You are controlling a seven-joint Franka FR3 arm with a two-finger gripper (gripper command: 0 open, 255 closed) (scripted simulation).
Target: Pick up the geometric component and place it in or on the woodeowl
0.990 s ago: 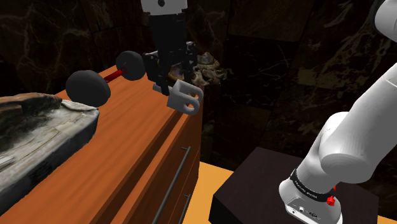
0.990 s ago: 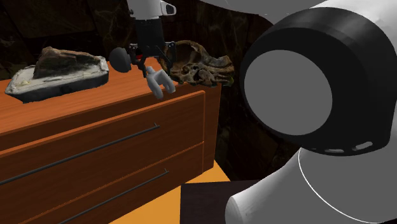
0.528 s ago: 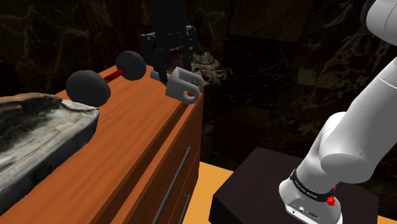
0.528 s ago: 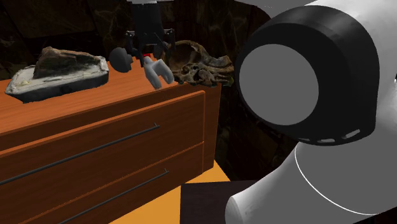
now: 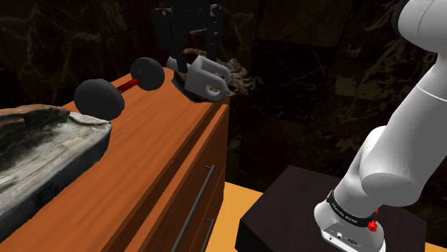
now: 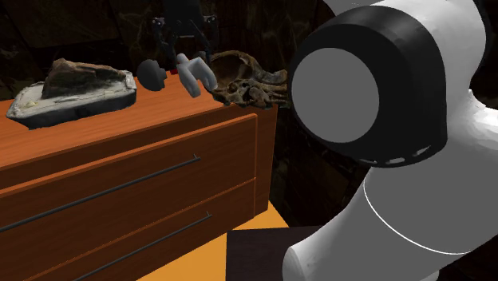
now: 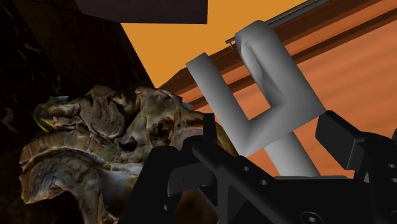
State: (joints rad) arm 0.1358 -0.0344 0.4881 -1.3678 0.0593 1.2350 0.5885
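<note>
My gripper (image 5: 188,71) is shut on a pale grey U-shaped bracket (image 5: 208,76) with a round hole in one arm. It holds the piece in the air over the far end of the wooden dresser (image 5: 154,168). From the second exterior view the bracket (image 6: 194,73) hangs tilted under the gripper (image 6: 186,57), just to the left of a gnarled brown bowl (image 6: 249,85). That bowl (image 5: 235,74) sits at the dresser's far corner, partly hidden behind the bracket. Along the hand, the bracket (image 7: 270,95) is clasped between the fingers, with the bowl (image 7: 102,143) close beside it.
A black dumbbell (image 5: 101,98) with a red bar lies on the dresser top, on the shoulder view's left of the gripper. A grey tray (image 5: 50,154) holding a brown rocky lump fills the near end. The black stand (image 5: 286,207) sits on an orange floor.
The gripper has risen with the bracket and carried it toward the brown bowl. The bracket has tilted as it went.
</note>
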